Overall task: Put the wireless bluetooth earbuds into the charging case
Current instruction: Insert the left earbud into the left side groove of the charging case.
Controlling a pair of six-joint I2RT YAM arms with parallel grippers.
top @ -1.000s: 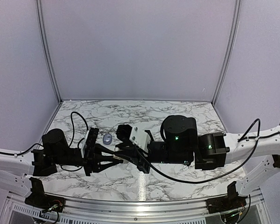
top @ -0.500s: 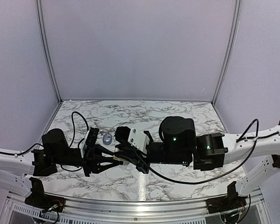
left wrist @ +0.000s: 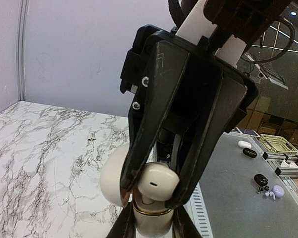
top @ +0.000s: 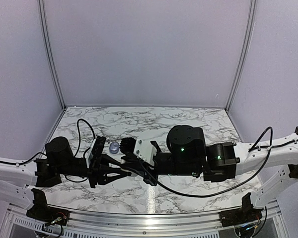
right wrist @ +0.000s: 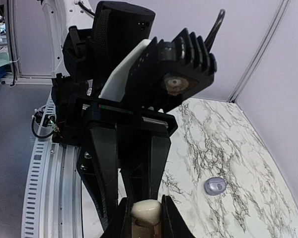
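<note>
While the grey earbud point(top: 114, 147) case lies loose on the marble point(top: 188, 121), I judge neither bud seated yet.
My left gripper point(left wrist: 150, 229) clamps the open charging case point(left wrist: 148, 217); my right gripper point(left wrist: 151, 191) pinches a cream piece point(left wrist: 156, 182), likely an earbud, atop it; the grey earbud case is at their eleven o'clock.

Marble table point(top: 188, 124), greyish earbud point(top: 114, 147) case on it.

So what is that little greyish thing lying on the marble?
It is a small greyish piece, round and domed, slightly shiny, pale lilac-grey with a darker spot in its middle. It lies on the marble table, left of the middle. Nothing but the table touches it. It is too small here to make out finer parts.
</note>
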